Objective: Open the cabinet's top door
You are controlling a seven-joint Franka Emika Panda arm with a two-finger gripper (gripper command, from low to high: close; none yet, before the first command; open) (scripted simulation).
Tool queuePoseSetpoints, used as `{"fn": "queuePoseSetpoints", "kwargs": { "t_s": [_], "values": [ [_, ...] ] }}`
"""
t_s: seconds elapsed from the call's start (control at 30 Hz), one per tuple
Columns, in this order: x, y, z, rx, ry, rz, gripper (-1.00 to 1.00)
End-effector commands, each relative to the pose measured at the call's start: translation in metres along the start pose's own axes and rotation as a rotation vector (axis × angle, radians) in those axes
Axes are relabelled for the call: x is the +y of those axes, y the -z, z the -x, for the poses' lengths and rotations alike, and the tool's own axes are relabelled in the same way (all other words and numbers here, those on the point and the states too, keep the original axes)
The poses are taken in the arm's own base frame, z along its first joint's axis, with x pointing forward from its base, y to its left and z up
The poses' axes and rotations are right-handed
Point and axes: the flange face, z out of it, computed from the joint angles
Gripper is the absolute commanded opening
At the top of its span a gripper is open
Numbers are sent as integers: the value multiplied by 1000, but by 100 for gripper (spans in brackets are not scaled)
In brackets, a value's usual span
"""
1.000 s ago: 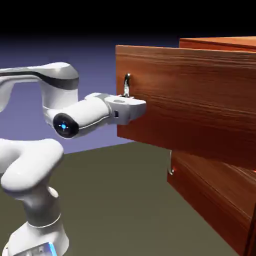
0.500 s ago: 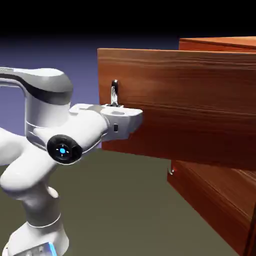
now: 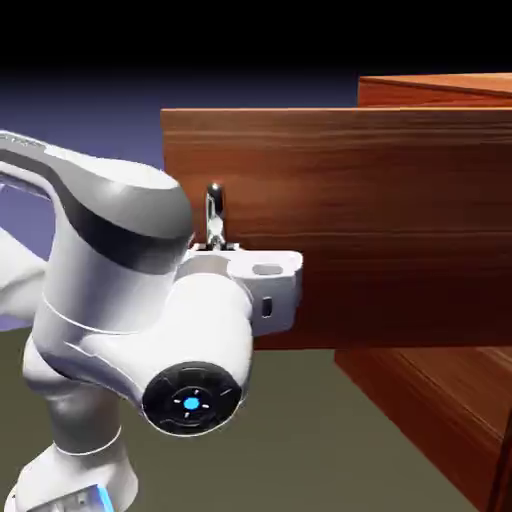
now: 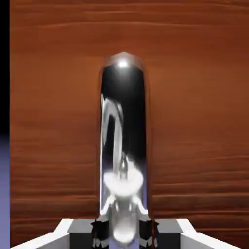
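You're mid-pull: the gripper (image 4: 123, 228) is clamped narrow on the handle (image 4: 123, 146), bar dead centre between the tips in the hand view. The top door (image 3: 340, 220) stands well out from the cabinet (image 3: 440, 90), filling the middle and right of the exterior frame. Next, I'd judge, more steady pulling along the same line, grip tight. The arm's bulk hides the handle's lower end, and the lower panel is mostly cut off.

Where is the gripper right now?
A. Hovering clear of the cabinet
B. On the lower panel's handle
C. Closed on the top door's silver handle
C: in the hand view the gripper has its fingertips either side of the silver handle on the top door.
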Motion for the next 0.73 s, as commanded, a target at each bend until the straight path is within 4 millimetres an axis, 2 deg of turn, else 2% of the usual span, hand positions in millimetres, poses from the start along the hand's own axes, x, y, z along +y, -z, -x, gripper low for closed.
{"fn": "queuePoseSetpoints", "kwargs": {
  "t_s": [0.0, 0.7],
  "values": [
    [2, 7, -2, -10, 0, -10, -100],
    [42, 118, -42, -203, 0, -203, -100]
  ]
}}
